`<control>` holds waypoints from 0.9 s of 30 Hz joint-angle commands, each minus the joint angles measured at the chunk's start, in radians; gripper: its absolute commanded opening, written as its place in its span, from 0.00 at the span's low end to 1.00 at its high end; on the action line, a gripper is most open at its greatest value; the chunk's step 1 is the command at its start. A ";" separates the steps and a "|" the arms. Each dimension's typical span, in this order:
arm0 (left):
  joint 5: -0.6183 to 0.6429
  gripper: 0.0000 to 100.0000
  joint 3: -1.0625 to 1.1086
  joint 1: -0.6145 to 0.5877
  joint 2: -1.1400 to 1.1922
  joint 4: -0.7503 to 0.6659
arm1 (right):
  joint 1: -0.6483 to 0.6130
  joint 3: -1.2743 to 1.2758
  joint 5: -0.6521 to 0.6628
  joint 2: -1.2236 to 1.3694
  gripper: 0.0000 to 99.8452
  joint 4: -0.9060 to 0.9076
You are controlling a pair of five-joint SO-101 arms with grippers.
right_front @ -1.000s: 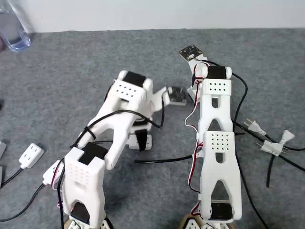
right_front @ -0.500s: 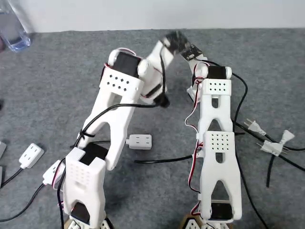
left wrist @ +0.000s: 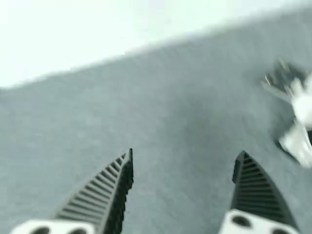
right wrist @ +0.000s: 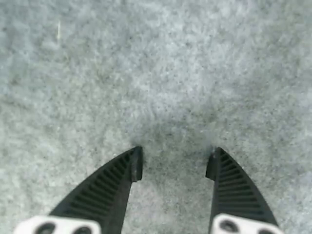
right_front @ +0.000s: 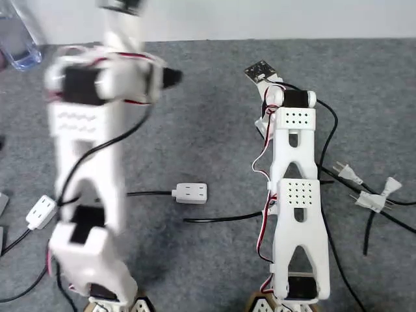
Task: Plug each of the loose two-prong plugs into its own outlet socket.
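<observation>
Left gripper (left wrist: 185, 152) is hanging spread and right gripper (right wrist: 177, 148) is resting part open on the table, both empty; descending toward the outlet socket (right_front: 190, 192) risks snagging its cord (right_front: 149, 193).

- The white rectangular plastic outlet socket (right_front: 192, 192) lies on the grey felt table (right_front: 214, 97), between the two arms.
- A second white plastic outlet socket (right_front: 43, 211) lies near the table's left edge.
- The black-corded two-prong plug (right_front: 346, 171) and the white two-prong plug (right_front: 376, 199) lie near each other, right of the right arm.
</observation>
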 commanded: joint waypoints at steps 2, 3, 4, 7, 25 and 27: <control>0.014 0.31 -0.042 -0.112 -0.192 -0.068 | 0.022 -0.021 0.009 0.005 0.22 -0.036; 0.014 0.31 -0.039 -0.133 -0.216 -0.080 | 0.022 -0.021 0.008 0.005 0.22 -0.036; 0.014 0.31 -0.036 -0.153 -0.236 -0.091 | 0.022 -0.021 0.008 0.005 0.22 -0.036; 0.015 0.31 -0.041 -0.193 -0.279 -0.097 | 0.022 -0.021 0.006 0.005 0.22 -0.036; 0.072 0.31 0.526 -0.204 -0.786 0.038 | 0.022 -0.021 0.006 0.005 0.22 -0.036; 0.072 0.31 0.638 -0.206 -0.861 0.038 | 0.021 -0.021 0.006 0.005 0.22 -0.036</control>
